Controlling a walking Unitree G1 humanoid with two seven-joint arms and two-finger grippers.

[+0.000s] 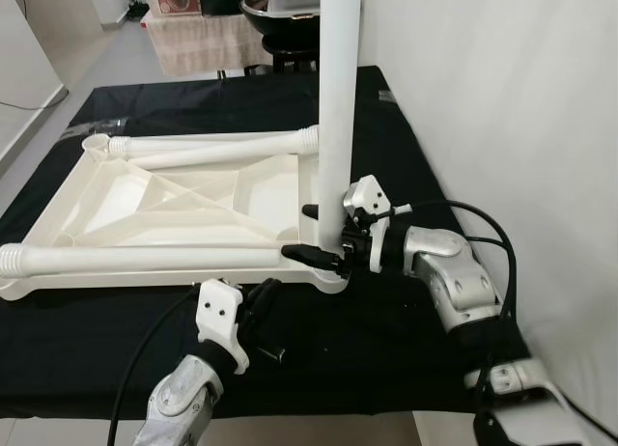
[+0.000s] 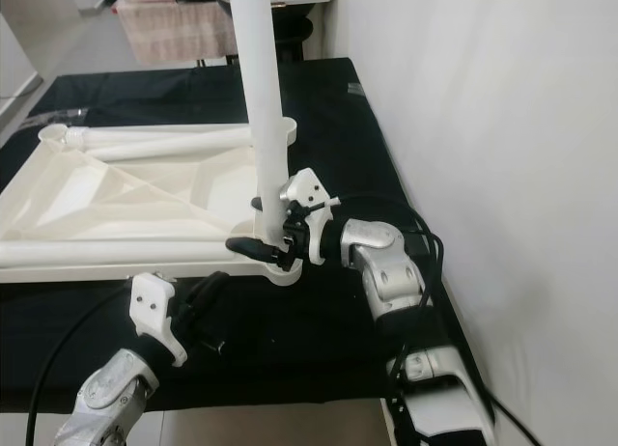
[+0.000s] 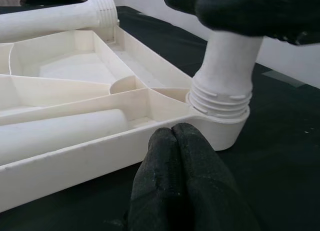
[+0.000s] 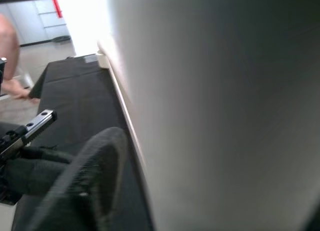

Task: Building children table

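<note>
Fingers, right gripper (image 1: 323,236): two, black, clamped on either side of the upright table leg (image 1: 339,108) low on its shaft, centre-right of the left eye frame. Fingers, left gripper (image 1: 259,306): two, pressed together with nothing between them, lower centre of the frame, hovering over the black cloth (image 1: 87,340) just in front of the tabletop's near edge.

Item: children's tabletop (image 1: 183,209), one, cream-white plastic, lying upside down on the cloth-covered bench, mid-left of the frame; its underside shows raised ribs that divide it into shallow compartments.

Item: table legs, four counted. One stands vertical in the tabletop's near right corner socket, running up out of the top of the frame. Three lie flat: two along the far edge, one with its ribbed end toward the upright leg; near leg (image 1: 126,259) along the near edge, ribbed end at the far left of the frame.

Left wrist view adds: the threaded collar (image 3: 220,98) at the upright leg's foot (several threads showing above the round corner socket), with the closed fingertips (image 3: 182,156) in the foreground.

Right wrist view adds: the leg's shaft close up, blurred, one dark finger (image 4: 90,176) beside it.

Background, upper centre: a dark round bowl-like object (image 1: 280,16) and a beige cloth (image 1: 203,45).
</note>
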